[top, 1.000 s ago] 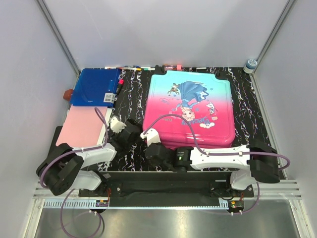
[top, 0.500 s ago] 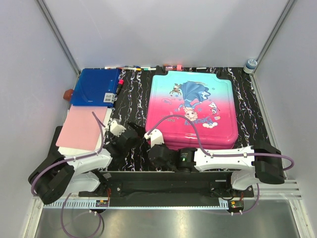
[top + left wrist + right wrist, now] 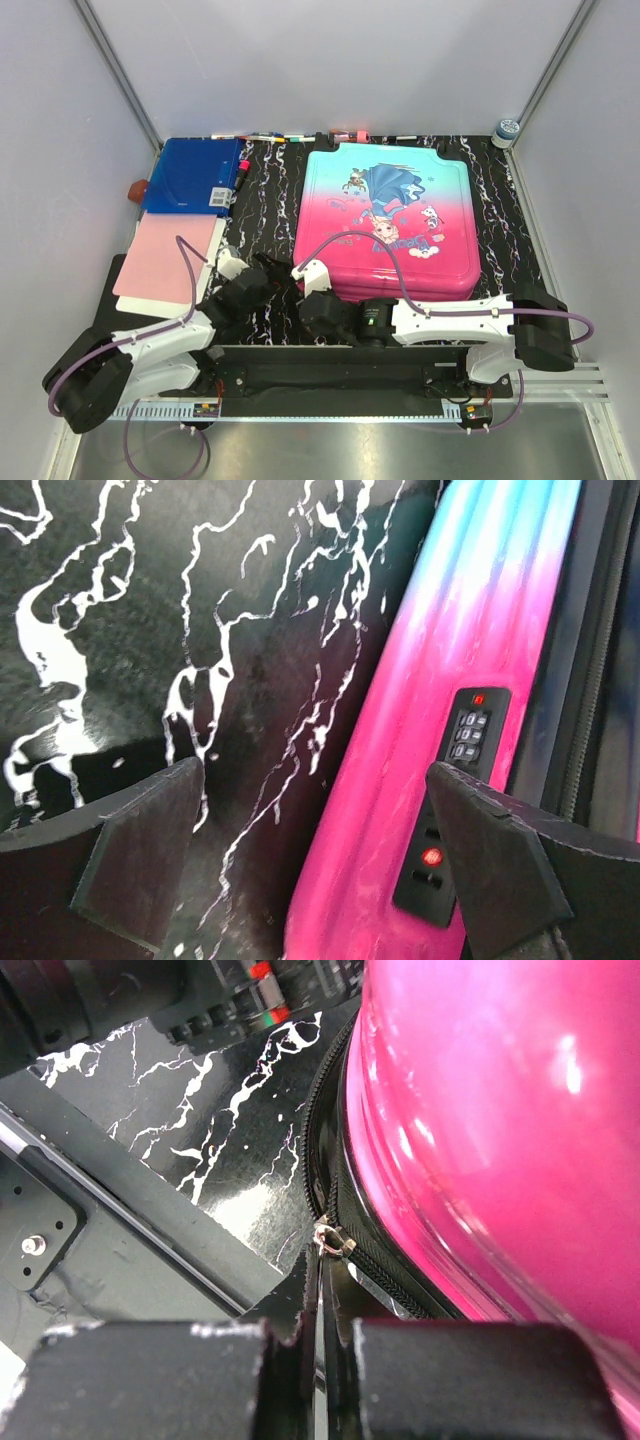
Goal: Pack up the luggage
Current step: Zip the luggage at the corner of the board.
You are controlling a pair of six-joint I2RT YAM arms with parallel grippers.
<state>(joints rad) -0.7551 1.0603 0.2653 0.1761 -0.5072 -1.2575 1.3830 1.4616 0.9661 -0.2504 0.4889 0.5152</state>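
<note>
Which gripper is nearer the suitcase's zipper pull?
Right. The right gripper pinches the zipper pull on the suitcase; the left gripper hangs open beside the combination lock.

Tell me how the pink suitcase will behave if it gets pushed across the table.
The luggage lies flat on a broad face, so it would probably slide rather than tip or roll. Its glossy shell looks hard and slick, likely stiff under a push. A tug on the zipper pull might drag the whole case if it is light.
</note>
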